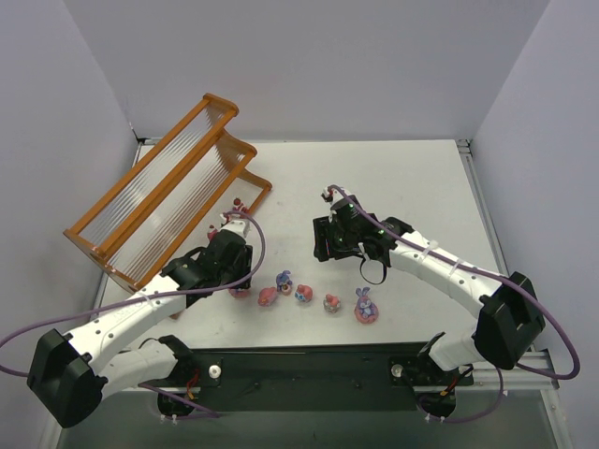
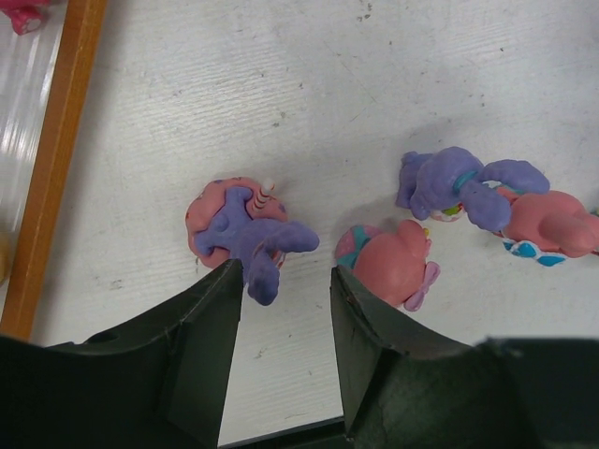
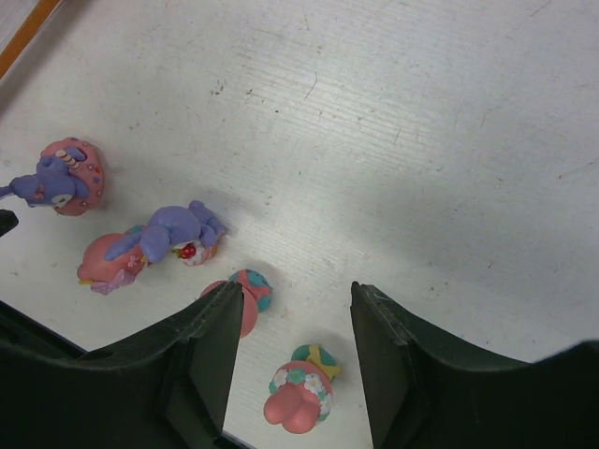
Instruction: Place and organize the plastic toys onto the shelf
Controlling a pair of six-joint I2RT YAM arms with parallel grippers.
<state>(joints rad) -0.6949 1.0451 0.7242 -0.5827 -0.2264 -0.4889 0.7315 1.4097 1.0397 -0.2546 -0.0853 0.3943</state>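
Top view: the shelf [image 1: 159, 201] stands far left; six plastic toys [image 1: 303, 294] lie in a row on the table [image 1: 412, 178] near the arms. Left wrist: the left gripper [image 2: 285, 276] hangs open and empty, one finger just beside a purple-and-pink toy [image 2: 245, 229] — a pick seems to be starting; it should centre, then close. Right wrist: the right gripper [image 3: 298, 299] is part open, empty, above more toys

Scuffed white table [image 1: 412, 178], pale grey walls [image 1: 309, 65]
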